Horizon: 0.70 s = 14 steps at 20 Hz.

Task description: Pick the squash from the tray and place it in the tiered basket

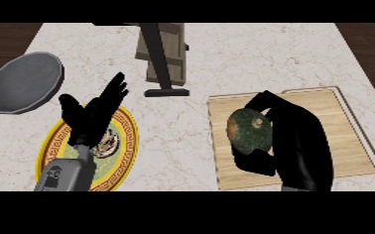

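The squash (250,130), dark green and mottled with a pale stem scar facing up, sits at about four o'clock from the middle of the view, over the left part of the wooden tray (344,139). The right robot hand (300,144) is closed around it: the black palm lies against the squash's three o'clock side, one part arches over its top at twelve o'clock, and the fingers (253,164) curl under it at six o'clock (whether the squash rests on the tray or is raised off it cannot be told from this steep angle). The tray is a pale, rectangular board with a low rim, lying flat on the marble counter (278,54). At about half past ten from the squash and well apart from it stands the tiered basket (174,54), seen from above as a wood-coloured panel with a black upright ending in a black foot on the counter. Towards nine o'clock the left robot hand (88,121) is open, fingers straight and pointing up towards one o'clock, above a round plate with a yellow rim (124,151) and a patterned gold band; its grey forearm enters from the lower edge. At ten o'clock, near the counter's left side, lies a grey plate (29,82), apart from the yellow one.
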Each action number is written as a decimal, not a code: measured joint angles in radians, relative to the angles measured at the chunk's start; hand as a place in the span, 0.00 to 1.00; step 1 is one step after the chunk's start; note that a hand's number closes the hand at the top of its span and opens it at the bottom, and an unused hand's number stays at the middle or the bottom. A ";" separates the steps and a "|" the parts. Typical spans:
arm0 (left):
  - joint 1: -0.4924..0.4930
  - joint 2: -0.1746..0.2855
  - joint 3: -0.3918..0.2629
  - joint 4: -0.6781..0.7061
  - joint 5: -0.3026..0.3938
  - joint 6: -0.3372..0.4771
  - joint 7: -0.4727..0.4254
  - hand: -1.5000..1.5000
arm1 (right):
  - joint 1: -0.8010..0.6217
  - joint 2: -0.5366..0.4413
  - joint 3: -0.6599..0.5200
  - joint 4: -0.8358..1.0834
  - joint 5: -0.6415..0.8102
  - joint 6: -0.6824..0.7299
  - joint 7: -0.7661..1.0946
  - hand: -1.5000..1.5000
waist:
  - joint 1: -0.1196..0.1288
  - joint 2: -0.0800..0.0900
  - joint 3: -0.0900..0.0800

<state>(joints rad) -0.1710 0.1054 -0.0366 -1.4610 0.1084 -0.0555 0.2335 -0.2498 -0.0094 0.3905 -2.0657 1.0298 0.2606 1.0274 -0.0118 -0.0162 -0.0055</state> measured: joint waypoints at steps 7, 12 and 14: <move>-0.003 -0.004 -0.008 -0.014 -0.003 0.001 0.016 0.50 | -0.284 -0.001 0.001 -0.182 0.006 0.061 0.114 1.00 | 0.007 -0.003 -0.001; 0.005 -0.008 -0.014 -0.020 -0.006 0.002 0.020 0.50 | -0.511 -0.001 -0.064 -0.148 -0.008 0.115 0.129 1.00 | 0.012 -0.005 -0.001; 0.005 -0.003 -0.011 -0.018 -0.003 -0.004 0.018 0.50 | -0.599 0.000 -0.102 -0.104 -0.019 0.134 0.126 1.00 | 0.014 -0.005 -0.002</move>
<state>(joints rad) -0.1657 0.1024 -0.0479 -1.4790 0.1050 -0.0590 0.2514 -0.8484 -0.0098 0.2890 -2.1697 1.0111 0.3945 1.1537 0.0018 -0.0207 -0.0072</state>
